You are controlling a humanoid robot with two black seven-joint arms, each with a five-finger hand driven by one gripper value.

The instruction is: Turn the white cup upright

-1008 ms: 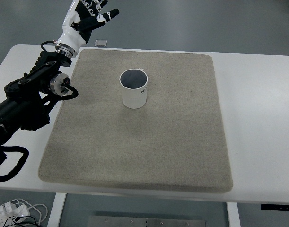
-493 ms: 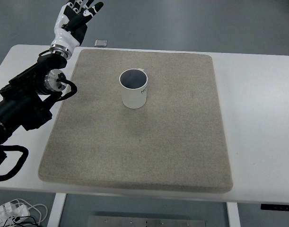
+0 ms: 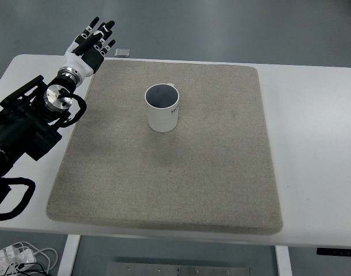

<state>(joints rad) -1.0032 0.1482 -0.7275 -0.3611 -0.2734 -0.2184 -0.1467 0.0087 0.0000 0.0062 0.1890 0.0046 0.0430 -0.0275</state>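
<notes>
A white cup [image 3: 163, 108] stands upright, mouth up, on the grey mat [image 3: 169, 184], a little left of the mat's middle and toward the far side. My left hand [image 3: 92, 42] is at the far left corner of the mat, over the table's back edge, well apart from the cup. Its fingers are spread and hold nothing. The black left arm [image 3: 26, 123] comes in from the left edge. The right arm does not show.
The mat lies on a white table [image 3: 313, 144]. A small light grey flat object [image 3: 123, 52] lies at the table's back edge, just right of my left hand. White cables [image 3: 17, 256] lie on the floor at the lower left.
My left hand has come down and drawn back toward the left, from high above the table's back edge to the mat's far left corner. The cup has not moved.
</notes>
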